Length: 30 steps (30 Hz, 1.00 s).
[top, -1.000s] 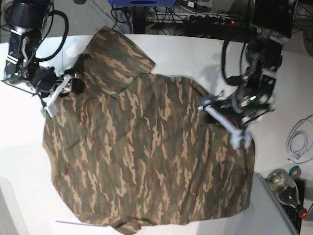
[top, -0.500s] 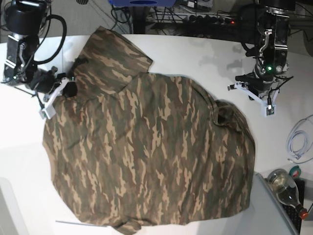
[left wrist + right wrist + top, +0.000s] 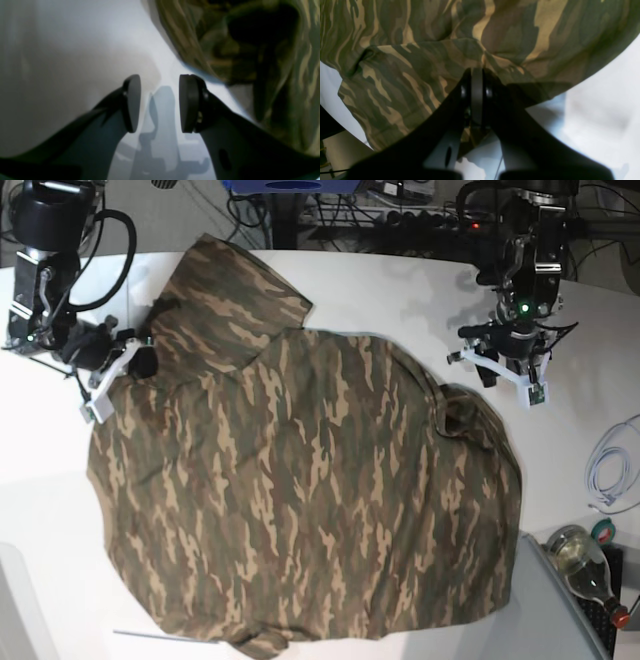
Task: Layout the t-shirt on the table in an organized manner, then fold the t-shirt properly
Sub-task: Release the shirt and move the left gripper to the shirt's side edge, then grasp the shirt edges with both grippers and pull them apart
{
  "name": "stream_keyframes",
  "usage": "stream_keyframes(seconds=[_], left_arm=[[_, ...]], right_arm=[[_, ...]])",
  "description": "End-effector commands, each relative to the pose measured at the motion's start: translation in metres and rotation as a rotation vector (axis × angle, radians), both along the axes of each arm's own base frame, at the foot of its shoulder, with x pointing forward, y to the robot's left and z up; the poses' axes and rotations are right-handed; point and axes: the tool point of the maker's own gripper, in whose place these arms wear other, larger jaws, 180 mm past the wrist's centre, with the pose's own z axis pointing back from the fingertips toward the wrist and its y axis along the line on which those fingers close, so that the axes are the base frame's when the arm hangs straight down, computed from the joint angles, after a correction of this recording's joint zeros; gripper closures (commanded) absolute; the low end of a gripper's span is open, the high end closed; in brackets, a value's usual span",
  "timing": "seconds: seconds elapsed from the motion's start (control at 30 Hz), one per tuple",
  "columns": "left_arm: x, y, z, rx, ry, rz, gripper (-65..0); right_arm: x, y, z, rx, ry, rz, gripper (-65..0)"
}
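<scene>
White and smooth, the table (image 3: 360, 290) is filling most of the base view, with a dark strip of cables and equipment running along its far edge.

The t-shirt (image 3: 300, 480), in olive, tan and dark brown camouflage, is lying spread across the middle of the table. It is mostly flat, with one sleeve reaching toward the far left corner and a small bunched fold sitting near its right edge. Its lower hem is lying just inside the near edge of the view.

The right gripper (image 3: 477, 100) is sitting at the shirt's left edge in the base view, just below the spread sleeve. In its wrist view its jaws are pressing together on a fold of camouflage cloth, with fabric filling the space above them and bare table showing to the right.

The left gripper (image 3: 158, 103) is hovering over bare table on the right of the base view, just beyond the shirt's edge. Its two dark pads are standing apart with only white surface and their own shadow between them, and the shirt is lying off to one side, not touching them.

A white cable (image 3: 610, 470) is lying coiled at the right edge, and a glass bottle (image 3: 585, 565) is resting near the lower right corner.
</scene>
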Motion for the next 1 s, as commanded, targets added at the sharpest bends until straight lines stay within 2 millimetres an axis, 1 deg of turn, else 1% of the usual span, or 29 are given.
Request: stream_keyframes(seconds=[0.0,0.17,0.27,0.3,0.33,0.4,0.43,0.47,0.5,0.53,0.57,0.67,0.77,0.83,0.87,0.97], left_arm=[[0.013,-0.001,0.013,0.007,-0.052,-0.02,-25.2],[0.017,-0.014,0.014,-0.023,-0.061,-0.089,-25.3],[0.016,-0.014,0.011,-0.025,-0.056,-0.088,-26.3],[0.019,-0.014,0.013,-0.025,-0.06,-0.087,-28.8],[0.023,-0.014,0.015,-0.025,-0.07,-0.089,-33.2],[0.026,-0.014,0.017,-0.026,-0.076,-0.088,-44.9],[0.028,-0.014,0.018,-0.026,-0.079,-0.088,-49.0],[0.028,-0.015,0.018,-0.028,-0.079,-0.088,-51.7],[0.029,-0.017,0.018,-0.034,-0.082,-0.087,-51.5],[0.034,-0.02,0.019,-0.043,-0.09,-0.084,-50.5],[0.035,-0.022,0.016,-0.051,-0.085,-0.078,-49.5],[0.036,-0.02,-0.004,-0.062,-0.036,-0.062,-46.1],[0.032,-0.02,-0.019,-0.076,0.005,-0.041,-42.0],[0.031,-0.019,-0.021,-0.077,0.01,-0.036,-35.7],[0.031,-0.018,-0.021,-0.075,0.01,-0.037,-31.4],[0.029,-0.015,-0.021,-0.063,0.014,-0.04,-12.7]], right_arm=[[-0.003,-0.006,-0.002,-0.036,0.023,0.02,-0.8],[-0.003,-0.007,-0.002,-0.037,0.023,0.02,-0.8],[-0.003,-0.01,-0.001,-0.044,0.023,0.021,-0.8],[-0.003,-0.012,-0.001,-0.048,0.023,0.021,-0.8],[-0.003,-0.013,-0.001,-0.05,0.023,0.021,-0.8],[-0.003,-0.013,-0.001,-0.05,0.023,0.021,-0.8],[-0.003,-0.013,-0.001,-0.05,0.021,0.021,-0.8],[-0.003,-0.013,-0.001,-0.05,0.021,0.021,-0.8],[-0.003,-0.013,-0.001,-0.05,0.021,0.021,-0.8],[-0.003,-0.013,-0.001,-0.05,0.021,0.021,-0.8],[-0.003,-0.013,-0.001,-0.05,0.021,0.021,-0.8],[-0.002,-0.013,0.0,-0.05,0.02,0.021,-0.8],[-0.001,-0.013,0.0,-0.05,0.018,0.021,-0.8],[-0.001,-0.016,0.0,-0.056,0.018,0.021,-0.8],[-0.001,-0.02,0.001,-0.063,0.02,0.021,-0.8],[-0.002,-0.024,0.0,-0.071,0.023,0.02,-0.8]])
